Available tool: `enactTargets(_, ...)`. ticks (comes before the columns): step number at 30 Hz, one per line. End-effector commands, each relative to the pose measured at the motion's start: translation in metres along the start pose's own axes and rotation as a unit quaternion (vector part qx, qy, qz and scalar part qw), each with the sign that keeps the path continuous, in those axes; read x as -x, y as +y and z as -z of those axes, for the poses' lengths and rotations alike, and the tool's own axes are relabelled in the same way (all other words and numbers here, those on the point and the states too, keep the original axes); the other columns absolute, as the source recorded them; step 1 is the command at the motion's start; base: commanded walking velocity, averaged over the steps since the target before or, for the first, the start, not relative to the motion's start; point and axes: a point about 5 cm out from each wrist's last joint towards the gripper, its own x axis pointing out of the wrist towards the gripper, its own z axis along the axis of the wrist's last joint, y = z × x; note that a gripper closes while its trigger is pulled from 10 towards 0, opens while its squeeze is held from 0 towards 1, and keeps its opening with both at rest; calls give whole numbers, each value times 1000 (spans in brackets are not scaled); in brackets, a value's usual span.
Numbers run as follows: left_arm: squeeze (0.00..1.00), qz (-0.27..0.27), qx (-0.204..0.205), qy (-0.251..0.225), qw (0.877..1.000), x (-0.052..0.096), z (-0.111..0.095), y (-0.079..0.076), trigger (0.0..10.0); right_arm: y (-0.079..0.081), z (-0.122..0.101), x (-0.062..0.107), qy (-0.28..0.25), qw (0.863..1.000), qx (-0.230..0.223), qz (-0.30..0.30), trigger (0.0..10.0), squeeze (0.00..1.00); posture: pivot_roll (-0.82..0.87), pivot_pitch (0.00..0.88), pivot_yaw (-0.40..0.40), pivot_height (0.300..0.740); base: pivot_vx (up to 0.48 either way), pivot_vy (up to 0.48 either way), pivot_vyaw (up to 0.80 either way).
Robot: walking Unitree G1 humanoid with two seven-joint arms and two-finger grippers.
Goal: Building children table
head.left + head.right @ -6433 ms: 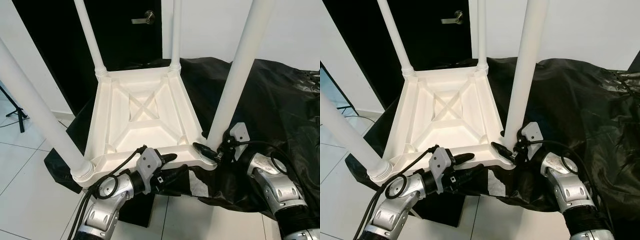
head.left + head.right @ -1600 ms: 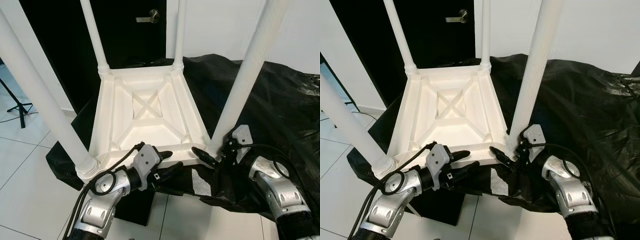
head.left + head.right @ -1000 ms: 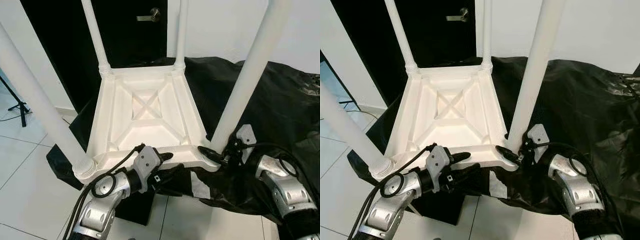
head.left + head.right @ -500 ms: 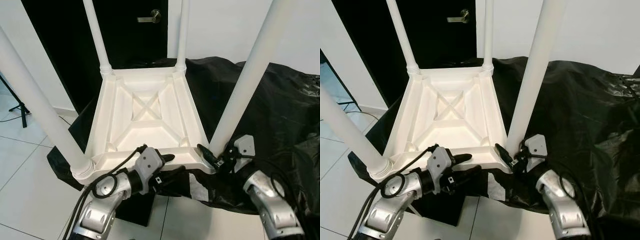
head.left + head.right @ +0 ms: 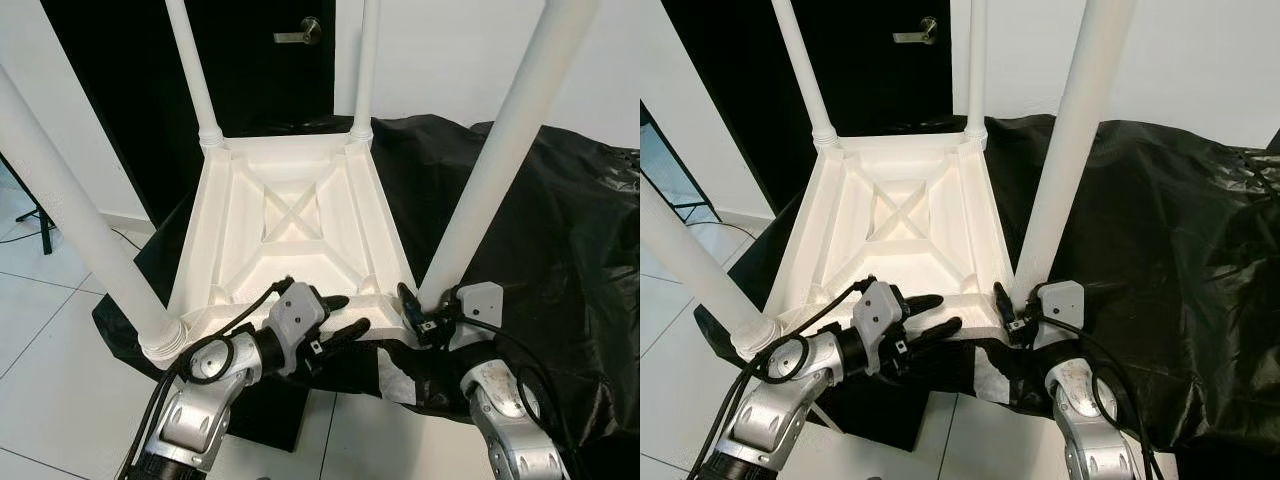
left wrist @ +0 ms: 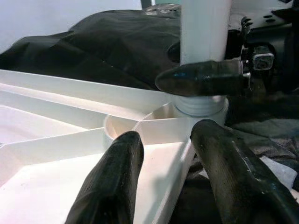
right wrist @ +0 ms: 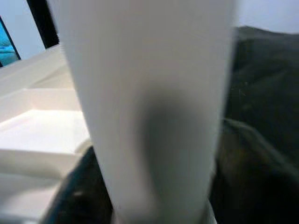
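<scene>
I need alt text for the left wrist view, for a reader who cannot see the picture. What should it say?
The left end effector is open, its two black fingers astride the near rim of the upside-down white table. Just beyond, a white table leg stands in its corner socket, with one black finger of the right end effector across its base and black plastic sheeting behind.

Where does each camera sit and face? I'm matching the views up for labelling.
Eye views: head, looking down at the upturned white table on black sheeting; both arms show.
Left wrist view: along the open left gripper straddling the table's near rim.
Right wrist view: facing the near-right leg.
Shared: that leg, with the right gripper at its base.
</scene>
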Motion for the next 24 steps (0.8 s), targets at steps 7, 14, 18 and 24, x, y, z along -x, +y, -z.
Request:
enactTargets(7, 0, 2, 4, 9, 1000, 1, 2, 1, 10000, -7, -12, 7, -17, 999, -9, -27, 10000, 1000, -66, 0, 1, 740, 0, 0, 0)
enactTargets(14, 0, 2, 0, 10, 1000, 4, 2, 5, 10000, -15, -16, 9, 5, 984, -11, -178, 10000, 0, -60, 0, 21, 740, 0, 0, 0)
enactTargets(18, 0, 7, -3, 14, 1000, 5, 2, 6, 10000, -27, -16, -4, 20, 972, 20, -234, 10000, 0, -47, 0, 22, 740, 0, 0, 0)
enactTargets(24, 0, 3, -9, 17, 1000, 7, 1, 10, 10000, -35, -15, -24, 34, 960, 38, -276, 10000, 0, -31, 0, 27, 740, 0, 0, 0)
